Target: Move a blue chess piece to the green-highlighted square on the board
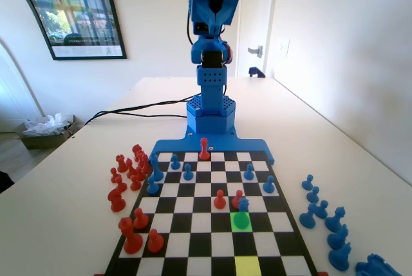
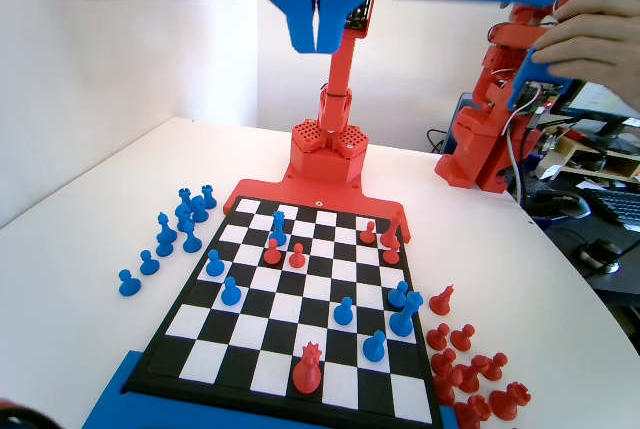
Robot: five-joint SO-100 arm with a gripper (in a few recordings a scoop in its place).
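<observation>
Board [image 1: 174, 144]: 7 blue pcs [image 1: 188, 172], 6 red pcs [image 1: 220, 199], 1 green sq [image 1: 239, 226], 1 yellow sq [image 1: 246, 265].

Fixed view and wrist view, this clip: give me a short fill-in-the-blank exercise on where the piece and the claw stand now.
1. The blue chess piece stands on the ____ square of the board.
2. In the wrist view the claw hangs high above the board with its jaws ____.
3. In the fixed view the yellow square holds ____ piece.
4. In the fixed view the captured red pieces lie off the board's ____ side.

Missing words: green; shut; no; left
</observation>
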